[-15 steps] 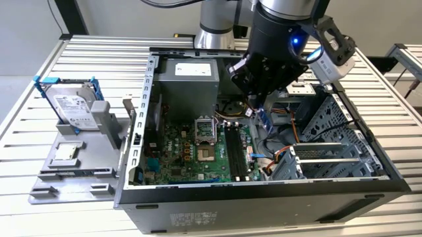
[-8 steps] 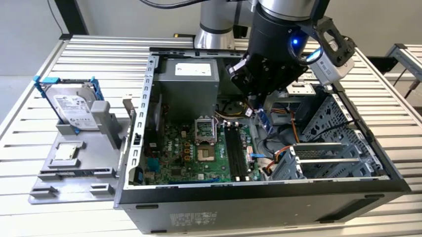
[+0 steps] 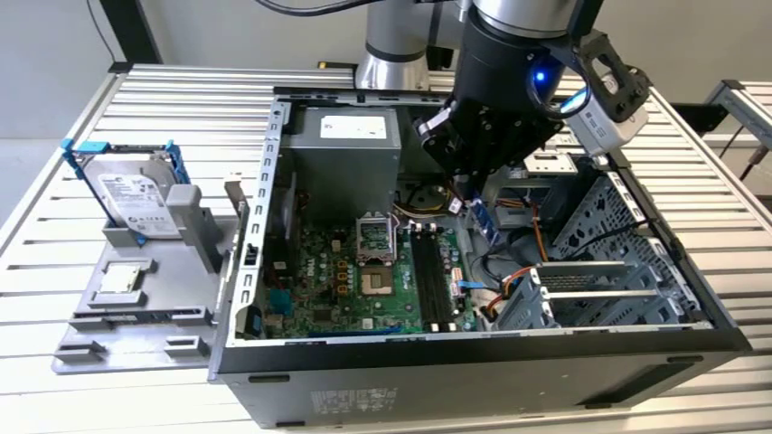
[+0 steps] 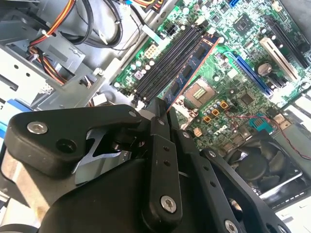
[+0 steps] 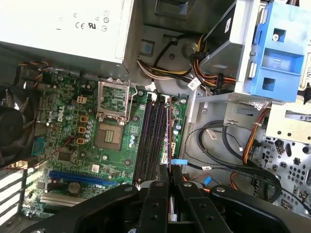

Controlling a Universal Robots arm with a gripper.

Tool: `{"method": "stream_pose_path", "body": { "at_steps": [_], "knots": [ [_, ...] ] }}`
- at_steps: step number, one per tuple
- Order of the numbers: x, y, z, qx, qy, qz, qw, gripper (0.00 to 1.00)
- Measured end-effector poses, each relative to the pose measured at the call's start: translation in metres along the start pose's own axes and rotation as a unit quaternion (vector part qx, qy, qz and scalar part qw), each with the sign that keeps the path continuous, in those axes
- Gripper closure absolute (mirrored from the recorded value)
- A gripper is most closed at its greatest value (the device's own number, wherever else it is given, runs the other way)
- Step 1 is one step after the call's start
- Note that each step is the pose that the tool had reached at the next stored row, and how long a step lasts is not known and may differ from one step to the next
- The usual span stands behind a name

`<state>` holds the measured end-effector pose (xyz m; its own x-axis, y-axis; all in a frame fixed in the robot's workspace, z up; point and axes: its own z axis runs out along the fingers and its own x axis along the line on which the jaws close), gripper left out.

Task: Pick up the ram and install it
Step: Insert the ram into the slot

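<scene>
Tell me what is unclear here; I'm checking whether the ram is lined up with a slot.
First wrist view: the ram is edge-on; which black slot it is over is unclear.
Second wrist view: the fingers cover the ram's near end.
Exterior view: the gripper hides the ram's held end.

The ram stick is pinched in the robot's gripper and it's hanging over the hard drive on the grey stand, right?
Not quite. The gripper does pinch the ram, but the second wrist view shows it over the motherboard's black slots inside the computer case, not over the hard drive.
</scene>
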<state>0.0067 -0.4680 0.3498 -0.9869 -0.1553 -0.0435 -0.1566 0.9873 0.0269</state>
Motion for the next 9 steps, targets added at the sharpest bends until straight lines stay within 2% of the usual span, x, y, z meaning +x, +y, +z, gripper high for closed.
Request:
{"method": "stream_pose_path", "body": {
  "at_steps": [2,9],
  "knots": [
    [0.0,0.0,0.0008,-0.0002,-0.0001,0.0,1.0,1.0],
    [0.0004,0.0004,0.0147,0.0004,0.0,0.002,1.0,1.0]
  ]
}}
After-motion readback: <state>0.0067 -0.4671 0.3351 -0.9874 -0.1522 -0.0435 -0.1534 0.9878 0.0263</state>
